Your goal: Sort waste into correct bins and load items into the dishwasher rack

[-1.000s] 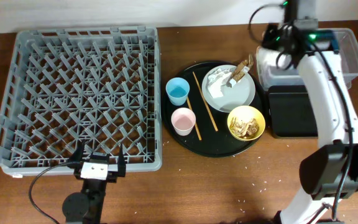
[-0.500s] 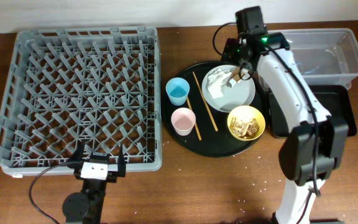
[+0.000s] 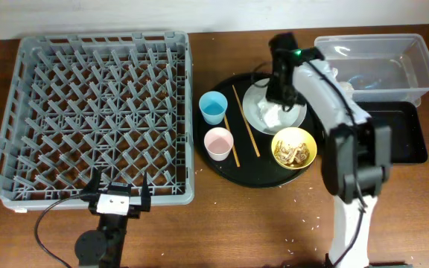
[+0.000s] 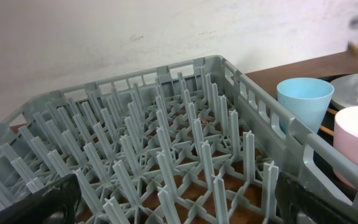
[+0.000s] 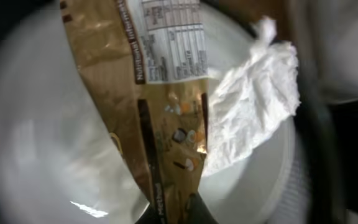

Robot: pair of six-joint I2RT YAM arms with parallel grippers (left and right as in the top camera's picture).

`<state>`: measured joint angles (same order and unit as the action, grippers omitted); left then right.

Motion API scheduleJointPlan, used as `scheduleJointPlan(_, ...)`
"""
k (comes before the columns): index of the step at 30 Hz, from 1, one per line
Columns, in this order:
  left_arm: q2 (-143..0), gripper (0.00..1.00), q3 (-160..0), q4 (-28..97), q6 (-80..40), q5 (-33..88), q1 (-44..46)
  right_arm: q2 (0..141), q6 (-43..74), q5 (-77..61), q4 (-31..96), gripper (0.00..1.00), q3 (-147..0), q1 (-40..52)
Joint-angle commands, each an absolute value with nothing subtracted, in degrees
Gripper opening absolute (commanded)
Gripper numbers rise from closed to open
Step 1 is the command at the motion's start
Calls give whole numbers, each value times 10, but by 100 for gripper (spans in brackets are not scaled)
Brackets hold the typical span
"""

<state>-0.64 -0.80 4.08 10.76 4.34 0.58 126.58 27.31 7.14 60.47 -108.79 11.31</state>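
Note:
My right gripper (image 3: 278, 94) is down on the pale grey plate (image 3: 299, 114). In the right wrist view it (image 5: 179, 214) is shut on the lower end of a brown snack wrapper (image 5: 160, 112), the stick-like piece. A crumpled white napkin (image 5: 253, 106) lies beside it on the plate (image 5: 36, 124). The yellow bowl (image 3: 313, 146) holds beige-brown scraps. The blue cup (image 3: 213, 108), the pink cup (image 3: 219, 143) and two chopsticks (image 3: 246, 123) lie on the round black tray (image 3: 237, 176). My left gripper (image 3: 119, 195) is open and empty at the near edge of the dishwasher rack (image 3: 103, 37).
The clear tub (image 3: 417, 52) stands at the back right, with the shallow black tray (image 3: 402, 143) in front of it. The table near the front is bare. The left wrist view shows the rack pegs (image 4: 166, 155), the blue cup (image 4: 304, 99) and the pink cup (image 4: 356, 140).
My right arm swung left from over the clear tub to the plate and came down onto the brown wrapper. The left arm has not moved.

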Motion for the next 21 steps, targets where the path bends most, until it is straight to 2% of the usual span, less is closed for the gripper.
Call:
scheduleJointPlan(1, -4, 100, -5, 42, 114, 48, 8, 1128, 238, 67, 609, 4, -1121, 110)
scheduleJointPlan(3, -4, 100, -5, 42, 115, 48, 8, 1086, 238, 67, 607, 4, -1121, 86)
scheduleJointPlan(6, -4, 100, -5, 42, 114, 48, 8, 1080, 238, 71, 577, 4, -1117, -18)
scheduleJointPlan(9, -4, 100, -5, 42, 115, 48, 8, 1152, 238, 72, 491, 4, -1117, -107)
scheduleJointPlan(11, -4, 100, -5, 42, 115, 48, 8, 1206, 238, 71, 462, 4, -1117, -121)
scheduleJointPlan(12, -4, 100, -5, 42, 114, 48, 8, 1224, 238, 71, 460, 26, -1118, -121)
scheduleJointPlan(13, -4, 100, -5, 42, 114, 47, 8, 1230, 238, 63, 464, 93, -1117, -120)
scheduleJointPlan(14, -4, 100, -5, 42, 115, 48, 8, 1230, 237, 49, 467, 99, -1118, -119)
scheduleJointPlan(19, -4, 100, -5, 42, 114, 48, 8, 1118, 189, -74, 568, 98, -1138, -112)
scheduleJointPlan(21, -4, 100, -5, 42, 114, 48, 8, 1053, 167, -102, 645, 99, -1138, -79)
